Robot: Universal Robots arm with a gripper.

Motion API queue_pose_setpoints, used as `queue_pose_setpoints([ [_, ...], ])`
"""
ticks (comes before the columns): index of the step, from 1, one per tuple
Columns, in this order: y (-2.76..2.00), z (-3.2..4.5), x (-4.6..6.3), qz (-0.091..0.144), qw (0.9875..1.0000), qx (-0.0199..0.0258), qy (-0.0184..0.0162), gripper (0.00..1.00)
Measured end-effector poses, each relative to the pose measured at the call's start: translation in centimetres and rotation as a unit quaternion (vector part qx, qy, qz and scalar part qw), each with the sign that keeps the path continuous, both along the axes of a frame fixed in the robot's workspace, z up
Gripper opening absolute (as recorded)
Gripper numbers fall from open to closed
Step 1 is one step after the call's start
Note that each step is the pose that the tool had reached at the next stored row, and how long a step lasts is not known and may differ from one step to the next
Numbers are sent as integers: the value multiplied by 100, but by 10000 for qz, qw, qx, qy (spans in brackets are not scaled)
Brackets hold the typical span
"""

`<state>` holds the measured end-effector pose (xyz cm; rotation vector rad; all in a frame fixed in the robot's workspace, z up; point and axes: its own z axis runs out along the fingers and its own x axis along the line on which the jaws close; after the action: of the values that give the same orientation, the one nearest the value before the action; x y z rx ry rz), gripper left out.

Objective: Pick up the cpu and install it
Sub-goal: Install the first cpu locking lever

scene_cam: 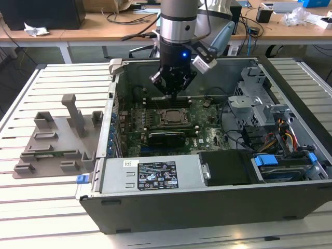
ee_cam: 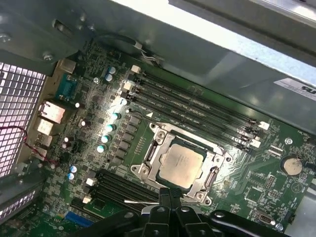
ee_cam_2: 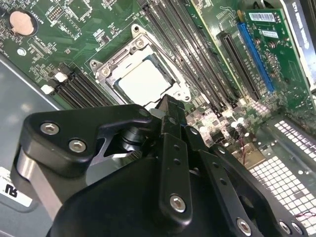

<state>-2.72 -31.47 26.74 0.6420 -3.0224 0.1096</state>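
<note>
The gripper (ee_cam: 170, 193) is seen with its fingers pressed together and nothing held, just above the socket frame (ee_cam: 148, 160). The cpu (ee_cam: 180, 161) is seated in that socket; memory slots (ee_cam: 197, 106) are seen beyond.

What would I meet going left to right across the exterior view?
Grey plastic holder tray, flat silvery square cpu, grey metal drive cage, bundle of coloured cables.
</note>
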Motion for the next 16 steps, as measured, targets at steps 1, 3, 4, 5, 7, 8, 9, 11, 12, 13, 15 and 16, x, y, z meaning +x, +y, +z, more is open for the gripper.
queue_pose_setpoints([
  [1,0,0,0,59,10000,0,0,11],
  [3,0,0,0,119,9999,0,0,11],
  [4,0,0,0,150,9999,0,0,11],
  [5,0,0,0,178,9998,0,0,11],
  [7,0,0,0,250,9997,0,0,11],
  [8,0,0,0,526,9986,0,0,11],
  [9,0,0,0,632,9980,0,0,11],
  [11,0,0,0,1087,9941,0,0,11],
  [12,0,0,0,1137,9935,0,0,11],
  [13,0,0,0,1168,9932,0,0,11],
  [15,0,0,0,1234,9924,0,0,11],
  [16,0,0,0,1262,9920,0,0,11],
])
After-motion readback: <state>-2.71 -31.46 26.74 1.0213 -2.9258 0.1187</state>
